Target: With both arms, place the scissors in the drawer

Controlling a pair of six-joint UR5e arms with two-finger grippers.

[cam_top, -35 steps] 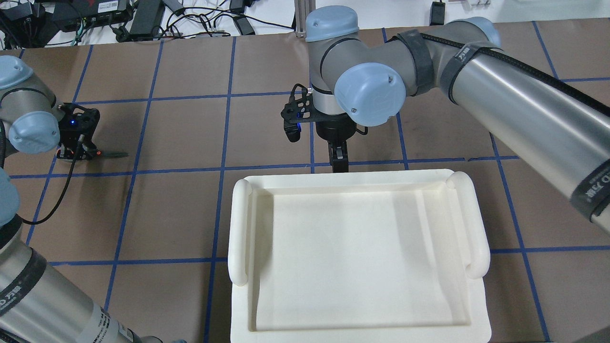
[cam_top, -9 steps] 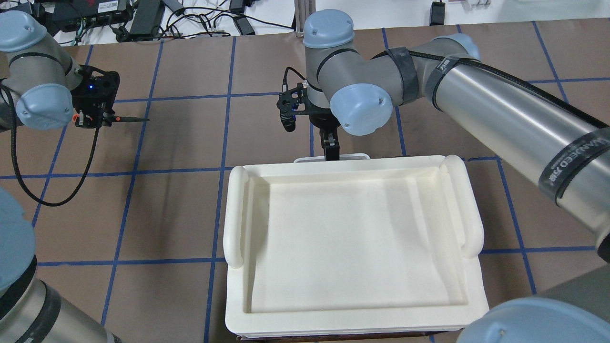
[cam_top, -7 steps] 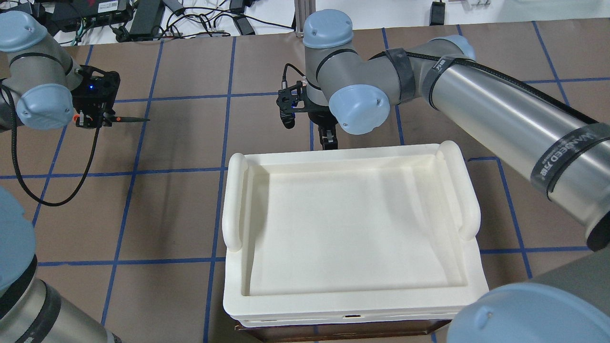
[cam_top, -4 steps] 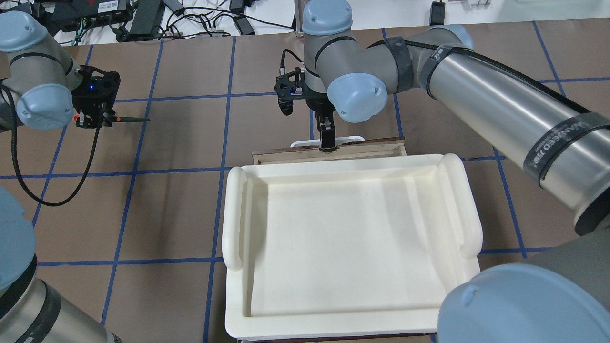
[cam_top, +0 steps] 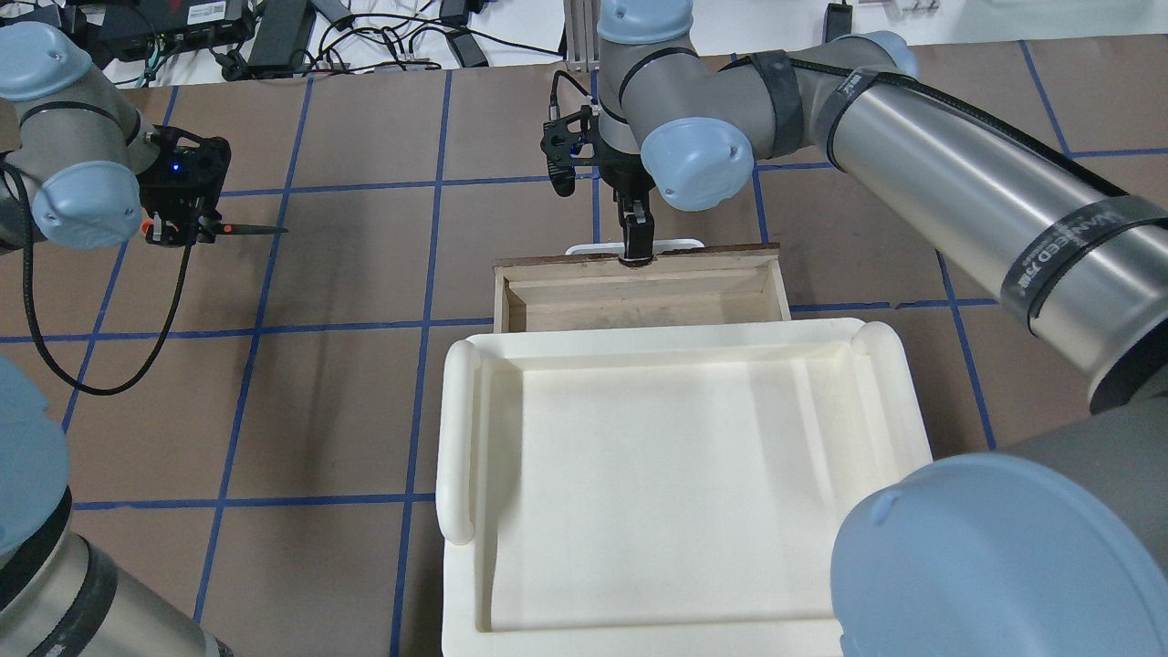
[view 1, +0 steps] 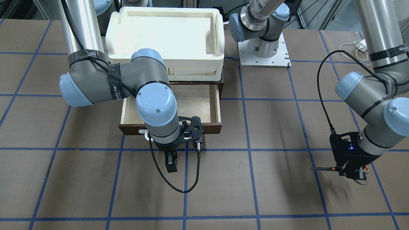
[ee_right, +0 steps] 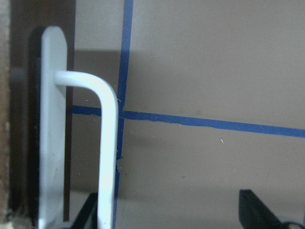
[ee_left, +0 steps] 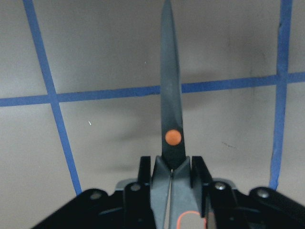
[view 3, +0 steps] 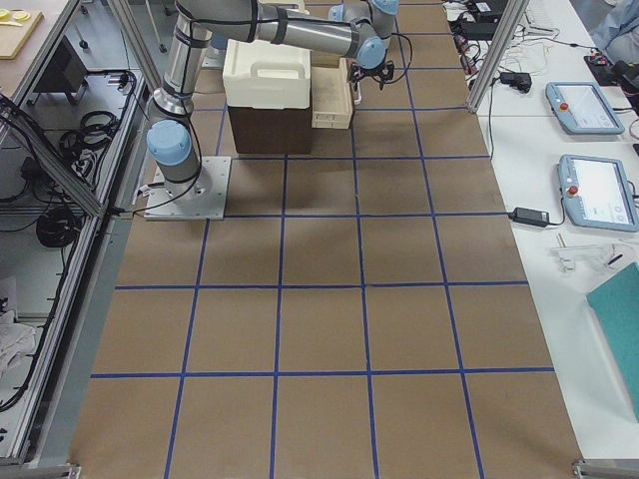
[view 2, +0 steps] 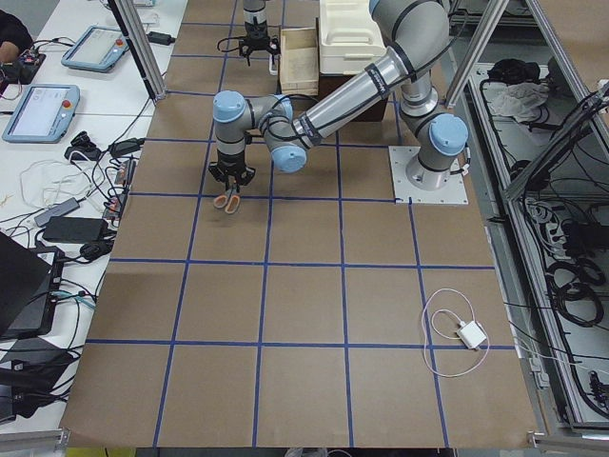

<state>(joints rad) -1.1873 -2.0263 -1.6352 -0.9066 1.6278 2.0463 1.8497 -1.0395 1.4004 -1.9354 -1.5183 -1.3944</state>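
The scissors (cam_top: 239, 229) are in my left gripper (cam_top: 173, 230), shut on the grey handles, blades pointing toward the table's middle, held above the table at the far left. The left wrist view shows the closed blades and orange pivot (ee_left: 172, 137) between the fingers (ee_left: 145, 174). The dark brown drawer (cam_top: 639, 294) stands pulled out from under the cream tray, its plywood inside showing (view 1: 198, 105). My right gripper (cam_top: 636, 248) is at the white bar handle (ee_right: 107, 143). Its jaws stand wide apart, the bar beside one finger (ee_right: 88, 212).
A cream plastic tray (cam_top: 461, 429) sits on top of the brown cabinet, above the drawer. Cables and power bricks (cam_top: 274, 36) lie beyond the table's far edge. Blue tape lines grid the brown table.
The drawer has slid out from under the tray, away from the robot, with my right gripper at its handle. My left gripper lifted the scissors earlier and has since held still.
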